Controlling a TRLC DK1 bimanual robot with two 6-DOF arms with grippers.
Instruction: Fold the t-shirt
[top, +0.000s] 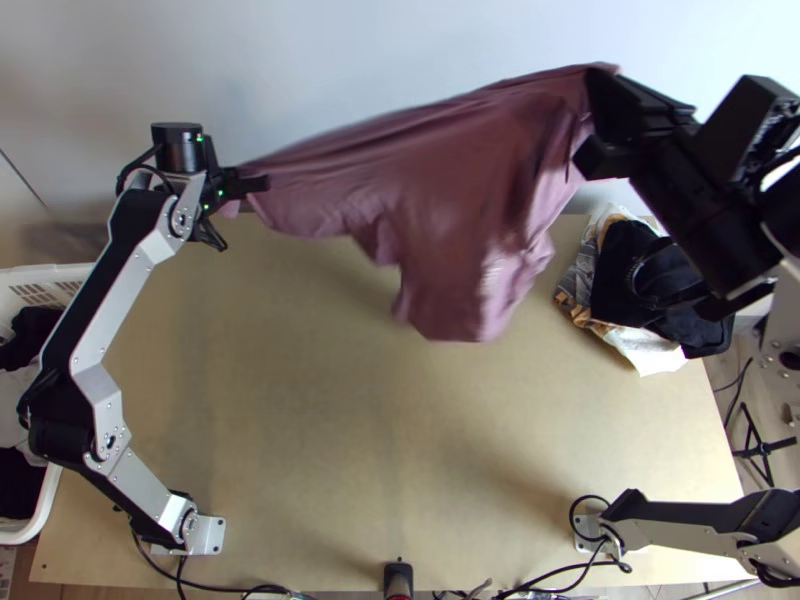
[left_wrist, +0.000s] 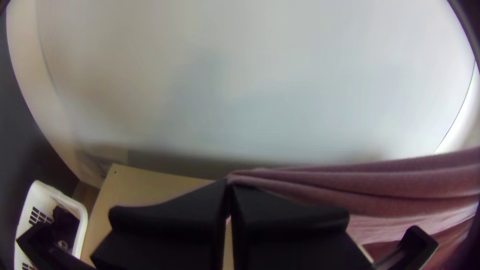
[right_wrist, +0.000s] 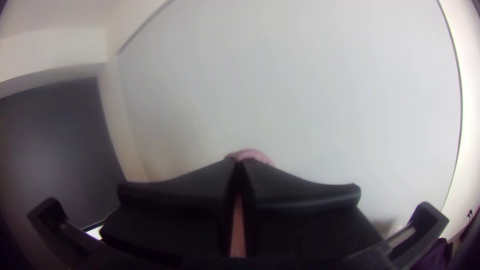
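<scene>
The t-shirt (top: 440, 190) is hanging in the air between the two grippers, over the far part of the table (top: 300, 420). The left gripper (top: 238, 185) is pinching it at one end, where the cloth is gathering into narrow folds. In the left wrist view, the gripper's two fingers (left_wrist: 175, 217) are pressing together, and the shirt is running off sideways from their tips. The right gripper (top: 598, 90) is gripping an upper corner at the other end. In the right wrist view, its fingers (right_wrist: 170, 197) are closing on the cloth at the tips, with a small pink tuft poking out beyond them and a strip of pink showing between them farther down. From the taut, sloping upper edge, the rest is drooping in loose folds, its lowest part dangling between the grippers, nearer the right one.
</scene>
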